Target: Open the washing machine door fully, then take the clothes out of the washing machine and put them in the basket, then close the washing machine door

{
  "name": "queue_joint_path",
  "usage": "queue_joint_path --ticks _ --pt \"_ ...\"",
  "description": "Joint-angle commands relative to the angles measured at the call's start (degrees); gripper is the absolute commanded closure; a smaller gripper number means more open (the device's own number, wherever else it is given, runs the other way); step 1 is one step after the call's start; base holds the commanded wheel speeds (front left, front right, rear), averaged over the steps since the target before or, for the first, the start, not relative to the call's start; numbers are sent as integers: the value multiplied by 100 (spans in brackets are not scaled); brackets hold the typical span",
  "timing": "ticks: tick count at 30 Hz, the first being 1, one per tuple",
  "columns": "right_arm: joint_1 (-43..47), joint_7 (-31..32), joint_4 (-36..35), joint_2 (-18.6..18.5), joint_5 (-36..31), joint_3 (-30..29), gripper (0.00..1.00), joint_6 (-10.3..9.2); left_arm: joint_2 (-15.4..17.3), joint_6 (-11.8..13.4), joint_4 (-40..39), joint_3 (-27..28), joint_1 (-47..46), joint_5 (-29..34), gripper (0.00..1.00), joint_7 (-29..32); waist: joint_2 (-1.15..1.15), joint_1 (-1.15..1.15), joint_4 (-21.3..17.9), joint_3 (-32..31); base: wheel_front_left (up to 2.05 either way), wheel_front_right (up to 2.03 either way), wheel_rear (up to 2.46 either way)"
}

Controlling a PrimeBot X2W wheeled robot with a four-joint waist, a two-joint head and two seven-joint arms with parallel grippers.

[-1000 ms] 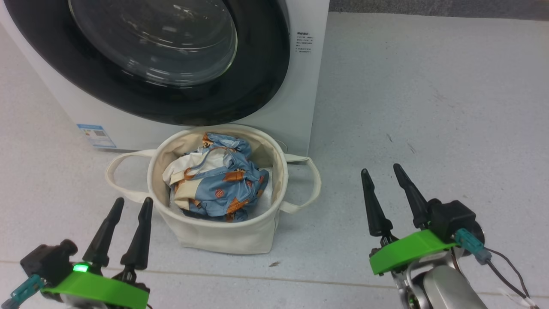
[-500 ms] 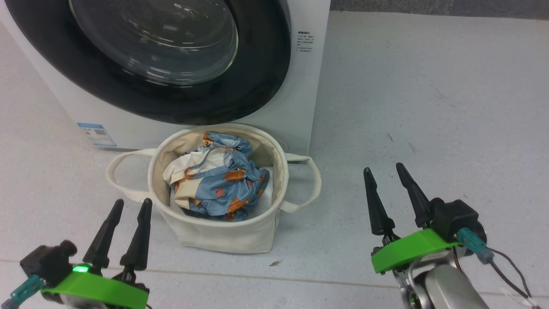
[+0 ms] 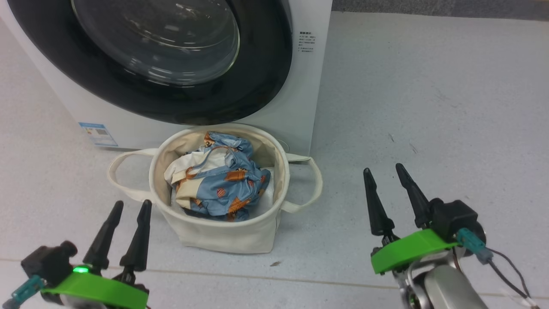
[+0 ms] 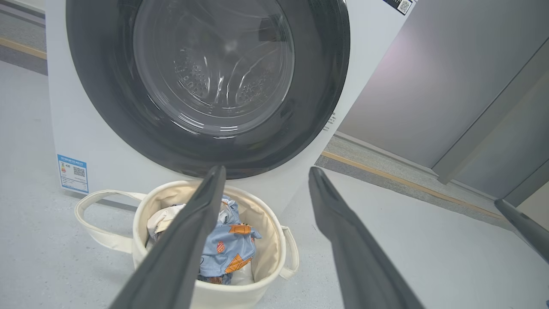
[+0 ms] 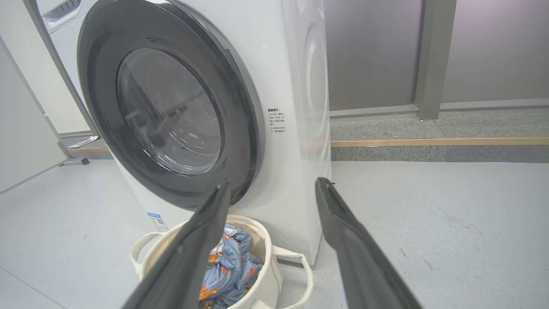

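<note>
The white washing machine (image 3: pixel 300 103) stands ahead with its black-rimmed washing machine door (image 3: pixel 257 86) shut against its front; the same door (image 4: pixel 321 64) and door (image 5: pixel 103 107) face both wrist cameras. On the floor before it sits the cream basket (image 3: pixel 223 236), holding the light blue clothes (image 3: pixel 223 184) with orange figures. My left gripper (image 3: pixel 131 206) hovers open at the basket's near left. Well to the basket's right, my right gripper (image 3: pixel 384 170) is open too. Neither holds anything.
Pale grey floor (image 3: pixel 429 107) stretches to the right of the machine. A grey wall with a yellow floor strip (image 5: pixel 429 141) runs behind. A blue sticker (image 3: pixel 98 134) marks the machine's lower front corner.
The whole head view has drifted slightly to the right, so the camera moved a little. Grippers, basket and door stay as they were.
</note>
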Motion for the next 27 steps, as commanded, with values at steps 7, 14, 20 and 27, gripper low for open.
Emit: queue_joint_path --ticks 7,14,20,27 --pt "180 23 295 -7 178 4 100 0 -204 8 294 -57 134 -112 100 49 0 1 4 -6 0 0 0" --pt "209 92 295 -32 584 -65 100 1 -273 7 298 34 149 -362 100 139 0 8 7 -52 0 0 0" --pt "214 159 307 -52 984 -135 100 2 -342 5 321 126 139 -610 100 228 0 0 10 -66 0 0 0" --pt "236 242 307 -69 1443 -223 100 3 -424 2 339 235 136 -898 100 335 0 0 14 -95 0 0 0"
